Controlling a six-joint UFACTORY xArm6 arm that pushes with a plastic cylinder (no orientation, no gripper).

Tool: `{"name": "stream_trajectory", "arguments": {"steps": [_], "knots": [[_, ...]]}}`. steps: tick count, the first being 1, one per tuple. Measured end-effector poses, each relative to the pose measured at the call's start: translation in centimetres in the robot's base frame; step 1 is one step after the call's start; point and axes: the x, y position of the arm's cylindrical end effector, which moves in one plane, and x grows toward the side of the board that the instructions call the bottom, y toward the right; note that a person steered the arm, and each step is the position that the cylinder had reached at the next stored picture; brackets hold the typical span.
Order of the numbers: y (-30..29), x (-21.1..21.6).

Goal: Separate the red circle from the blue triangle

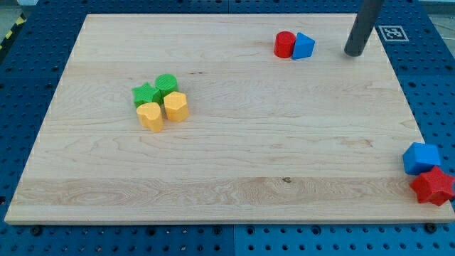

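Observation:
The red circle point(284, 44) stands near the view's top right on the wooden board point(227, 163). The blue triangle point(303, 45) touches its right side. My tip point(353, 53) rests on the board to the right of the blue triangle, a short gap apart from it.
A green star point(145, 94), a green circle point(166, 84), a yellow heart point(150, 116) and a yellow hexagon point(175, 106) cluster at the view's left centre. A blue block point(421, 158) and a red star point(432, 186) sit at the bottom right edge. Blue pegboard surrounds the board.

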Motion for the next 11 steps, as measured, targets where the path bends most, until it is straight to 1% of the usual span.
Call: {"name": "stream_trajectory", "arguments": {"steps": [1,2,3,4,5,6,8,9,10,11], "knots": [[-2.4,-0.6],[-6.9,-0.7],[-8.8,-1.6],[-8.9,-2.8],[-9.7,-2.8],[-11.7,-3.3],[-11.3,-3.5],[-12.6,-3.4],[-16.6,-3.8],[-16.8,-4.2]]}}
